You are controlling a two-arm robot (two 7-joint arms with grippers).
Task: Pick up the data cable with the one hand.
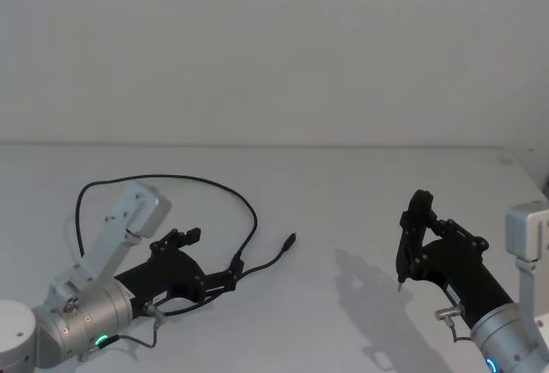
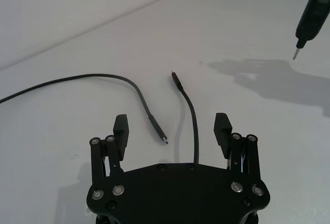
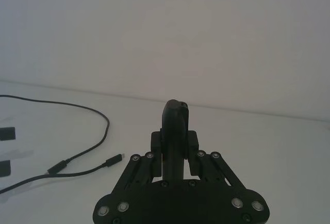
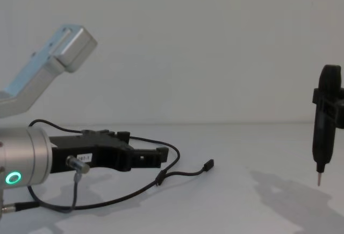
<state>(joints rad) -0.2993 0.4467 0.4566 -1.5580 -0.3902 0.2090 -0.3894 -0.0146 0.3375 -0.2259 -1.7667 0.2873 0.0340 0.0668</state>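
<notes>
The data cable (image 1: 214, 186) is thin and black and lies in a loop on the white table. One plug end (image 1: 292, 240) points toward the table's middle. My left gripper (image 1: 213, 255) is low over the table at the left, open. In the left wrist view the cable (image 2: 193, 116) runs between the left gripper's (image 2: 171, 128) fingers, and a second short end (image 2: 163, 139) lies there too. Neither finger touches it. From the chest, the cable (image 4: 183, 172) curves below the left gripper (image 4: 145, 150). My right gripper (image 1: 414, 227) hovers at the right, shut on a black pen-shaped tool (image 1: 403, 261).
The pen tool (image 4: 324, 121) hangs upright with its metal tip (image 4: 318, 180) above the table, well right of the cable. Its shadow falls on the table (image 1: 360, 176) between the two arms. A plain white wall stands behind.
</notes>
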